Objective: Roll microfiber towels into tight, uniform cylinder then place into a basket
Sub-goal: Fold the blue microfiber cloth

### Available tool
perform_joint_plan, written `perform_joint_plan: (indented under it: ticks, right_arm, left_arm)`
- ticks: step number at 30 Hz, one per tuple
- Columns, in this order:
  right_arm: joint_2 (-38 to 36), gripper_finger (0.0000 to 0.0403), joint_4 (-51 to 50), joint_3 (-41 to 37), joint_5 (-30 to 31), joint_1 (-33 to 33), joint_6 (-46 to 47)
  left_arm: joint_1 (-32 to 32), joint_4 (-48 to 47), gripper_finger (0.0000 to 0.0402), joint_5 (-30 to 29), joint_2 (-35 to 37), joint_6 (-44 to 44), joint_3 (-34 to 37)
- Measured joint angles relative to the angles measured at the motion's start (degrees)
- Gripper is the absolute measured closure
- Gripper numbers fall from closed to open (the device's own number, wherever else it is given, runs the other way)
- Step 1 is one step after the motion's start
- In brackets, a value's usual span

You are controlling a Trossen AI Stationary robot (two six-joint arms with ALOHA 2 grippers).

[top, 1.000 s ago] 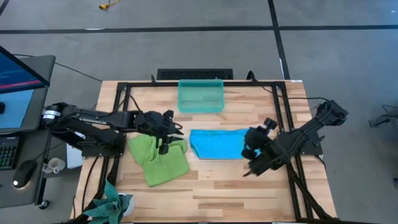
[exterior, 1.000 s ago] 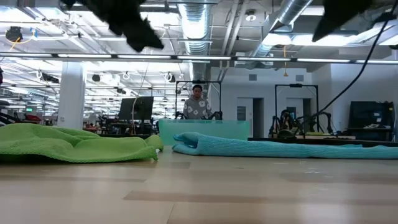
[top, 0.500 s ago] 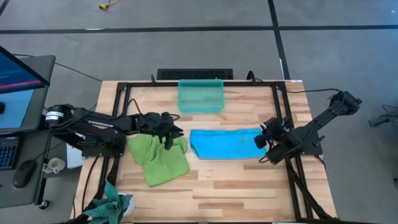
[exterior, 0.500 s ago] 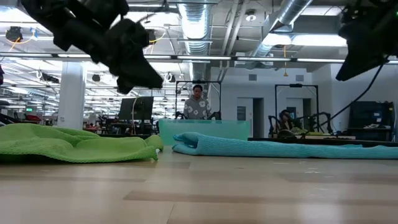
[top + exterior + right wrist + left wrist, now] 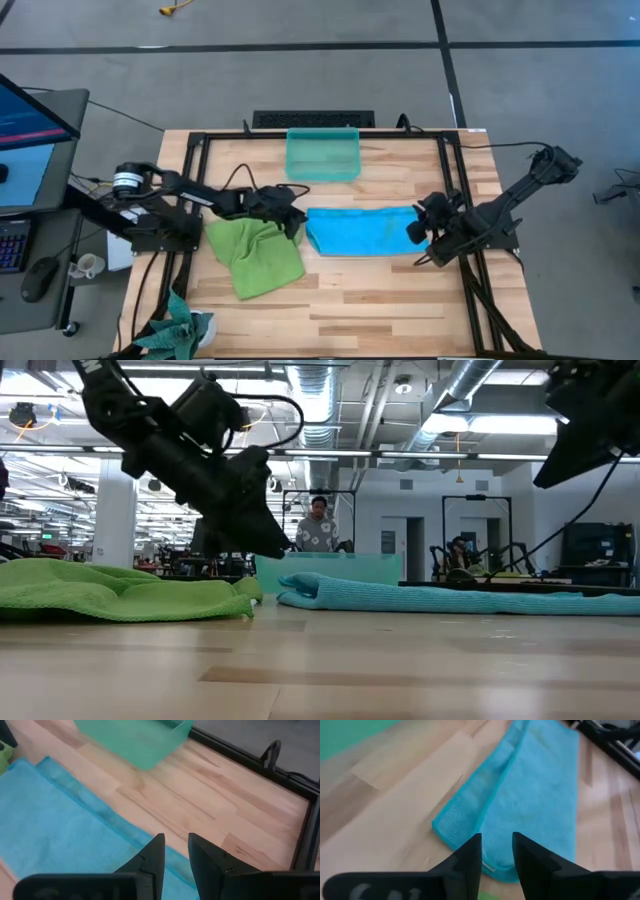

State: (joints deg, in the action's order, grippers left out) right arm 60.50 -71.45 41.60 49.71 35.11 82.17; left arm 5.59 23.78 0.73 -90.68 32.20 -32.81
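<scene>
High view had my left gripper (image 5: 296,224) above the gap between the rumpled lime green towel (image 5: 254,256) and the flat sky blue towel (image 5: 361,230), fingers slightly parted, holding nothing. My right gripper (image 5: 413,230) hung over the blue towel's other end, narrowly parted, empty. The basket (image 5: 322,154) sat beyond the towels.
</scene>
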Motion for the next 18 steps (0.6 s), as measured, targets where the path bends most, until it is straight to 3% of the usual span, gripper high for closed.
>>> perform_joint_plan:
  ticks: [9,18]
  right_arm:
    - [-0.10,0.0296,0.18,0.00,-0.06,0.00,-0.15]
    - [-0.10,0.0296,0.22,0.00,-0.06,0.00,-0.13]
  left_arm:
    - [0.00,-4.28,0.0235,2.54,-0.87,0.48,-1.90]
    - [0.00,-9.31,0.0226,2.02,-0.82,4.37,-2.15]
